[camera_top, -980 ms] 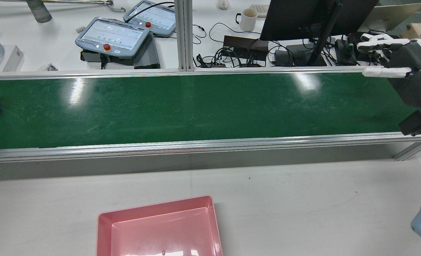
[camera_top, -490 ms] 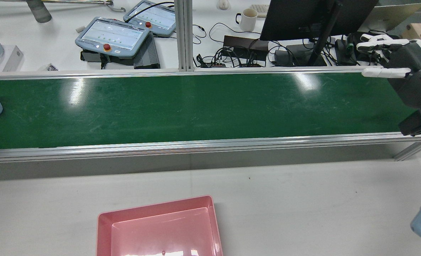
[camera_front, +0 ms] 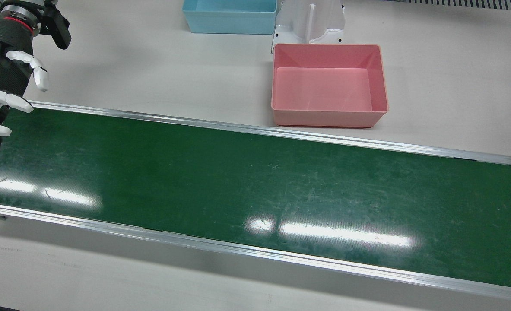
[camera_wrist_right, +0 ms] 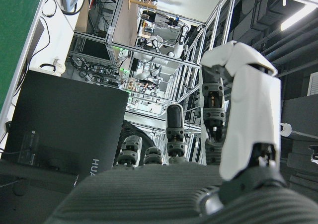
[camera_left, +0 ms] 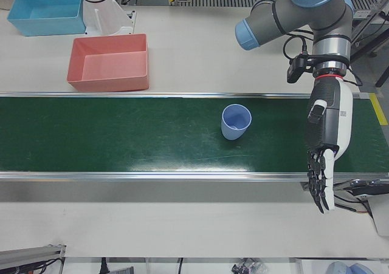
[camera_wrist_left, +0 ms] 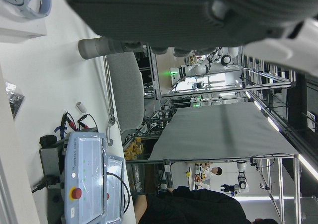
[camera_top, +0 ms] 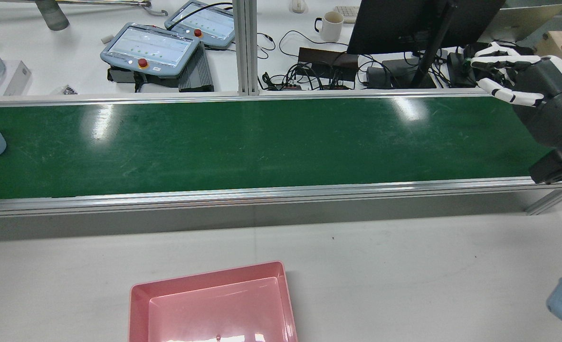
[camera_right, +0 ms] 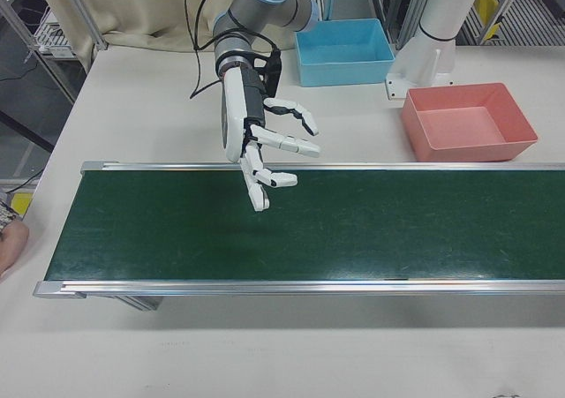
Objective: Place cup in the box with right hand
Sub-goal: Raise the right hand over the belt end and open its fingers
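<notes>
The right robot hand hovers over the long green conveyor belt, fingers spread wide, holding nothing, well apart from the pale blue plastic cup.

Green conveyor belt with blue cup; pink box on table.

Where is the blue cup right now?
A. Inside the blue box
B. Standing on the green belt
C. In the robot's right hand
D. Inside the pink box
B. The blue cup stands upright on the green belt, while the pink box holds nothing and the right hand is open and holds nothing.
</notes>
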### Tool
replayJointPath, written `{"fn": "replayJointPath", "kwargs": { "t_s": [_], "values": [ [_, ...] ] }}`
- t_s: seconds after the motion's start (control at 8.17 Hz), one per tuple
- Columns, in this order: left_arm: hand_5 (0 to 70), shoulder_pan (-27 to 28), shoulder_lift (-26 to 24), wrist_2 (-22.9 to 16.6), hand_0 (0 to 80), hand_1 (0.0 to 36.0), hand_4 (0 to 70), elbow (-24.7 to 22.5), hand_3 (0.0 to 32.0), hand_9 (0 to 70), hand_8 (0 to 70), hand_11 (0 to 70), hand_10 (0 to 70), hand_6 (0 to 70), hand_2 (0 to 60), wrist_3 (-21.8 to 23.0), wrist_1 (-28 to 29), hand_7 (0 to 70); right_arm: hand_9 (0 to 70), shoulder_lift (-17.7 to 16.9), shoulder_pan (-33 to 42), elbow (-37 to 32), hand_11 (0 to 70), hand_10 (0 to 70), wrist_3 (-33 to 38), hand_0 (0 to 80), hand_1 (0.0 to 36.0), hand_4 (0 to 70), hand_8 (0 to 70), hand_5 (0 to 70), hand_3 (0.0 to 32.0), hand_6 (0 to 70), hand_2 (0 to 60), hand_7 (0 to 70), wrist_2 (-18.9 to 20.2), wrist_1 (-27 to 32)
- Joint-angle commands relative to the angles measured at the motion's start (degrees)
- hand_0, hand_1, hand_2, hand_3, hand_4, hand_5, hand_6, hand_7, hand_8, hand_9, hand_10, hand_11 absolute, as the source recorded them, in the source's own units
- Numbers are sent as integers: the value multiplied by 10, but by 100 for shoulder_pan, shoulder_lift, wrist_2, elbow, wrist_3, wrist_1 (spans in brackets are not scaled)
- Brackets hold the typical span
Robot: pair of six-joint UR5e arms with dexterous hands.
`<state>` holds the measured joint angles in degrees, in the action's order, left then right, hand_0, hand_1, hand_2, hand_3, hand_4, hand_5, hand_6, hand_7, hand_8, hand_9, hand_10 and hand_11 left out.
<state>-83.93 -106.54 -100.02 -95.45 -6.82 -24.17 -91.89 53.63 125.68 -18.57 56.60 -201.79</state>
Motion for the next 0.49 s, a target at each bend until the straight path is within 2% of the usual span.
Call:
{"fn": "replayJointPath", "kwargs": {
  "t_s": [0.0, 0.12, 0.24, 0.37],
  "values": [
    [0, 0, 2, 0, 0, 0, 0, 0, 0, 0, 0, 0, 0, 0, 0, 6, 0, 0, 45, 5, 51, 9, 85, 42, 11, 554, 232, 164, 0, 63, 94, 53, 188, 297, 1, 8],
    [0, 0, 2, 0, 0, 0, 0, 0, 0, 0, 0, 0, 0, 0, 0, -3, 0, 0, 51, 5, 34, 9, 104, 56, 11, 557, 211, 200, 3, 61, 46, 65, 113, 326, -8, 17],
    [0, 0, 2, 0, 0, 0, 0, 0, 0, 0, 0, 0, 0, 0, 0, 6, 0, 0, 51, 14, 25, 9, 95, 51, 20, 557, 180, 213, 2, 57, 50, 63, 32, 326, -8, 26],
    [0, 0, 2, 0, 0, 0, 0, 0, 0, 0, 0, 0, 0, 0, 0, -3, 0, 0, 48, 101, 60, -9, 79, 45, 20, 537, 32, 246, 0, 35, 82, 52, 0, 303, -8, 34]
  ]
}}
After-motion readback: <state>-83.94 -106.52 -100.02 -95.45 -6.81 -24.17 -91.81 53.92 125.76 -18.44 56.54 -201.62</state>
